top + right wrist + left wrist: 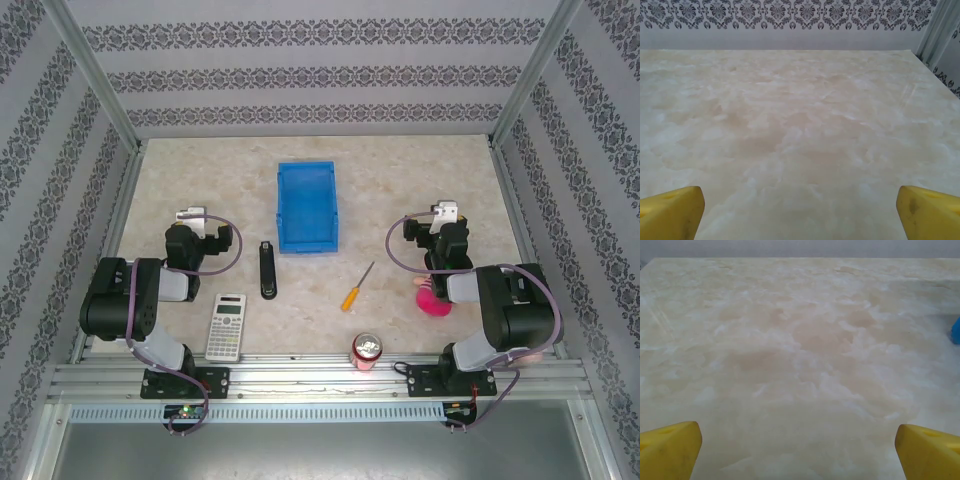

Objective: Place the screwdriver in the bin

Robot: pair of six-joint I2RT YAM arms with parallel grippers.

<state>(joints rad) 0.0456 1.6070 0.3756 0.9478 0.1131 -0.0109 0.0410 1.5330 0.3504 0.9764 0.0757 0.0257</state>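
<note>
Left gripper [799,452]: jaws wide apart, holding nothing, well apart from the work. Bin [308,208]: central, empty. Screwdriver [357,287]: flat on the table [430,180], near the bin's near-right corner, axis diagonal, handle toward the near edge, tip pointing far-right. Right gripper [800,212]: jaws wide apart, empty. It is judged the nearer of the 2, with the screwdriver to its left and closer to the near edge.

A black stapler [267,270] and a calculator rest on the beige table [420,190], and a red can on the metal rail at its near edge.
</note>
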